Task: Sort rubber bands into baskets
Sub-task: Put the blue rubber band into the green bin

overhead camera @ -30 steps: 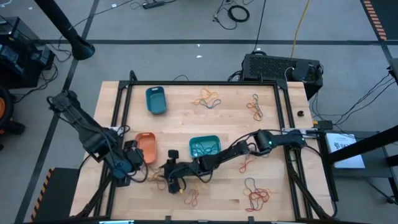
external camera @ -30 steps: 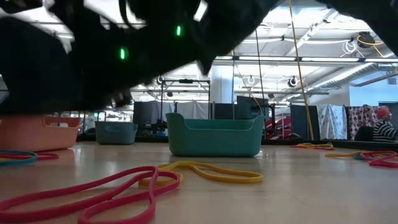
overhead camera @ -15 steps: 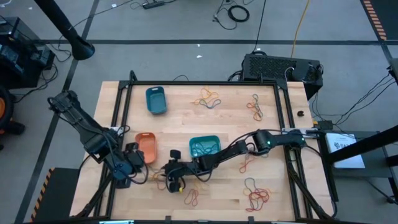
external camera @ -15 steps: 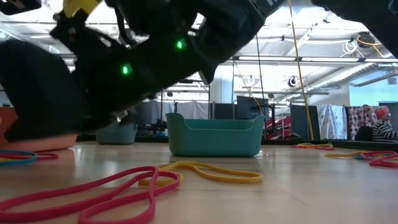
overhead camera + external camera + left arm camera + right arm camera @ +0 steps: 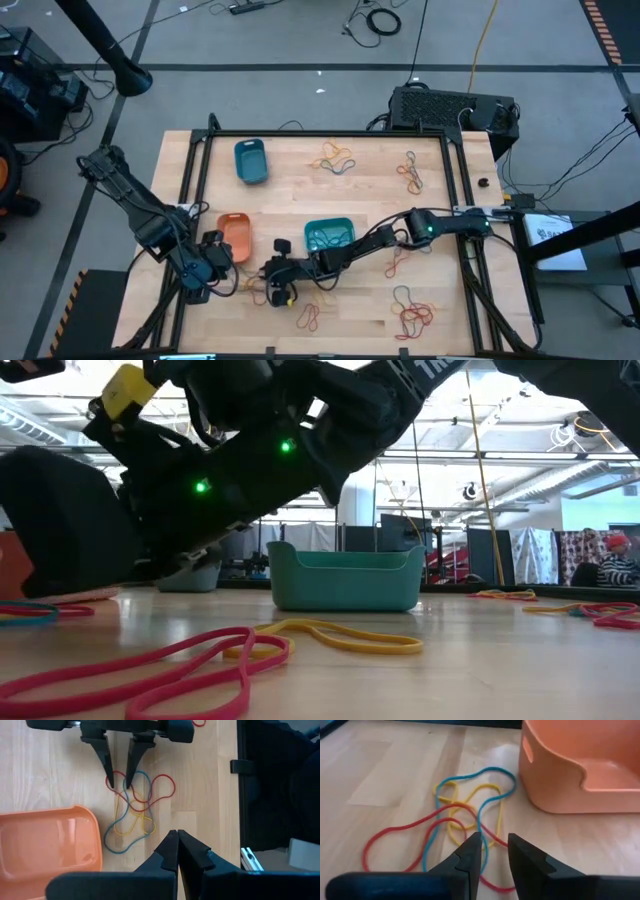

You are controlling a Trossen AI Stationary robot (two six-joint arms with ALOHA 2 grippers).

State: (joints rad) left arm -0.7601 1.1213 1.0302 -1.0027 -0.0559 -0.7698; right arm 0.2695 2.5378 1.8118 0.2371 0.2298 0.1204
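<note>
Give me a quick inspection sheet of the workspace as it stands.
Surface: wooden table.
Job's things: orange basket, teal basket, blue basket; band tangles scattered, one tangle beside the orange basket.
Clutter: nothing seen.
Grippers: right gripper over that tangle, fingers slightly apart, holding nothing; left gripper shut, empty, nearby.
Cables: on the floor.
Surroundings: person beyond the table.

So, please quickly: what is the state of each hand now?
Left hand: closed, holding nothing, beside the orange basket.
Right hand: partly open, fingers down over the tangled rubber bands; no grip visible yet.
</note>
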